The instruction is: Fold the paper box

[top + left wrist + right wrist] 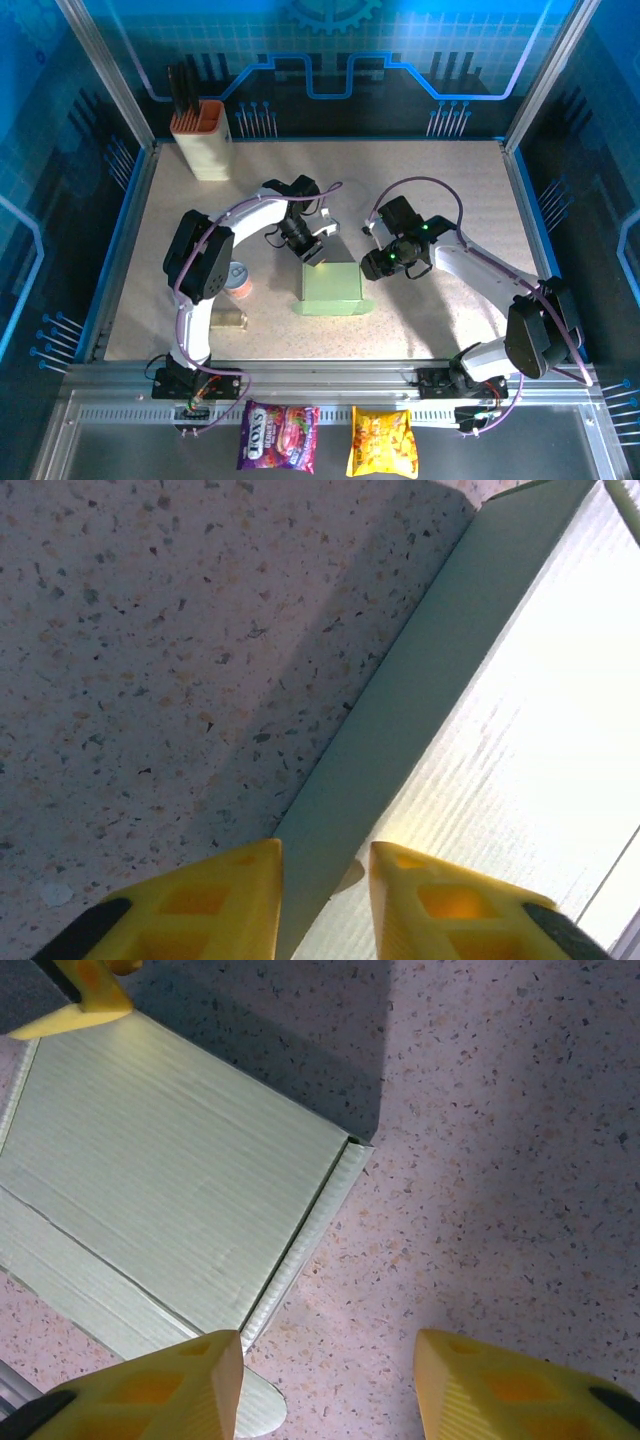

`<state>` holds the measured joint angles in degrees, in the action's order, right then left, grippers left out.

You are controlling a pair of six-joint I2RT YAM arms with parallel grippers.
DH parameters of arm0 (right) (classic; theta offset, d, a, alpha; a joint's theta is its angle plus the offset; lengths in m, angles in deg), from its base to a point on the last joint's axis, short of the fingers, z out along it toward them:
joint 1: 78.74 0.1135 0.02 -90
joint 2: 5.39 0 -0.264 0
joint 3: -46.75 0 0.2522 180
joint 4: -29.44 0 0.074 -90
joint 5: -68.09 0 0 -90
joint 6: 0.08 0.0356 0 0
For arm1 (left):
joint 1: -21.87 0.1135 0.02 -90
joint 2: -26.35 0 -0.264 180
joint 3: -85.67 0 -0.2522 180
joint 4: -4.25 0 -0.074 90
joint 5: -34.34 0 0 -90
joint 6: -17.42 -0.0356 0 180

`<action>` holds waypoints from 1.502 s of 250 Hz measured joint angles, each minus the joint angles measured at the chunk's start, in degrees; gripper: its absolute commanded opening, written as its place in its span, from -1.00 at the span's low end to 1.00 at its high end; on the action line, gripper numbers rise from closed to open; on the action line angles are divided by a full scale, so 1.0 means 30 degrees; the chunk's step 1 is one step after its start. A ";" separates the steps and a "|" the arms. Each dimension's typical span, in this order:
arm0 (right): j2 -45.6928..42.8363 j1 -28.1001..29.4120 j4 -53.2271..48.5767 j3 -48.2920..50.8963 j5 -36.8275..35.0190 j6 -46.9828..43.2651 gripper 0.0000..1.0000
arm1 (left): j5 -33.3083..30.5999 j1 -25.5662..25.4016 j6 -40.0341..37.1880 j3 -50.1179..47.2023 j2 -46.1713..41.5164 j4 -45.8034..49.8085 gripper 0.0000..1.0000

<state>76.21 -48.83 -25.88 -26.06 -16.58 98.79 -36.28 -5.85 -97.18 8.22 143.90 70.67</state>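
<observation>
While the left gripper (325,858) straddles a side wall of the paper box (333,288), mid-frame in the overhead view, its jaws are narrow; whether they pinch it yet I cannot tell. Best to grip squarely near the crease and fold slowly. The right gripper (328,1345), half open and empty at the box's right corner, could brace it.

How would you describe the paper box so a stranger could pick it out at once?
Start with the speckled table; look near its middle. The paper box sits there, pale mint-green ribbed cardboard, low and squarish, unlike the tall cream holder at the far left corner.
</observation>
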 measured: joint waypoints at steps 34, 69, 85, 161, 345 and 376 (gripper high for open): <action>-0.0219 0.0000 0.0000 -0.0029 0.0131 -0.0153 -0.02 | -0.0036 0.0000 -0.0007 0.0044 0.0058 0.0000 -0.56; -0.0634 0.0007 0.0036 -0.0073 0.0641 -0.0576 -0.02 | -0.0051 0.0000 0.0000 0.0109 0.0058 -0.0015 -0.65; -0.0809 0.0051 0.0138 -0.0073 0.0918 -0.0925 -0.02 | -0.0073 0.0000 0.0000 0.0131 0.0058 -0.0007 -0.68; -0.2630 0.2645 0.2084 0.1122 0.1435 -0.4707 0.32 | -0.0255 0.0007 -0.0007 0.0299 0.0160 -0.0015 -0.76; 0.0342 0.8291 0.4750 0.2200 -0.4692 -1.5701 0.78 | -0.1865 0.0007 -0.0007 0.0568 0.1144 -0.0153 -0.81; 0.0372 0.8291 0.4736 0.1982 -0.4371 -1.6619 0.75 | -0.1938 0.0007 0.0007 0.0568 0.1144 -0.0146 -0.72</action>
<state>77.32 -23.96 -11.67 -20.11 -29.70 48.93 -42.10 -5.83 -97.16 9.93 147.33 70.23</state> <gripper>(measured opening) 0.879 0.108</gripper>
